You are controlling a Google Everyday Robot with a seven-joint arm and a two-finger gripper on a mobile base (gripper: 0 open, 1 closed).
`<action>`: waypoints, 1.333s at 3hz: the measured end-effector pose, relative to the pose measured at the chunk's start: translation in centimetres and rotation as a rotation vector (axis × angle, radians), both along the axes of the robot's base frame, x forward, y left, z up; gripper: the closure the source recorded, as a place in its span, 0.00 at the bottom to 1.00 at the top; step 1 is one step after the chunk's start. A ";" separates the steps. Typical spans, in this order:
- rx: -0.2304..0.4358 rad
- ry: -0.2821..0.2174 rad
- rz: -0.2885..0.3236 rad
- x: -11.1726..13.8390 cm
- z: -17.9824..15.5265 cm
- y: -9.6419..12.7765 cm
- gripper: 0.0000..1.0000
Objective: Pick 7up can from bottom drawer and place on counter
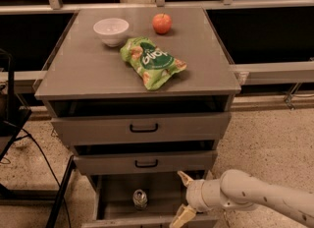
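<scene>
The 7up can [140,199] stands upright in the open bottom drawer [113,192], near its middle, silver top showing. The gripper [182,196] hangs over the drawer's right side, to the right of the can and apart from it. Its two cream fingers are spread wide, one pointing up [184,178] and one down [179,217], with nothing between them. The white arm comes in from the lower right. The counter [88,70] is the grey cabinet top above.
On the counter lie a green chip bag [151,62], a white bowl [111,30] and a red apple [162,23]. Two wider drawers with black handles [143,128] stand slightly open above the bottom drawer. A black stand and cables are at the left.
</scene>
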State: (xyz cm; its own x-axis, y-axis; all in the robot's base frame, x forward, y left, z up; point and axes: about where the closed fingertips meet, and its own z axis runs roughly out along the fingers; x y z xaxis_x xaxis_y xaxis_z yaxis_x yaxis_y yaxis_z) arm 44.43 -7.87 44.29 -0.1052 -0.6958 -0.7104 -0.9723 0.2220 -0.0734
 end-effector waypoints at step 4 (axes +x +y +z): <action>0.109 0.054 0.080 1.4 -10.6 5.4 0.00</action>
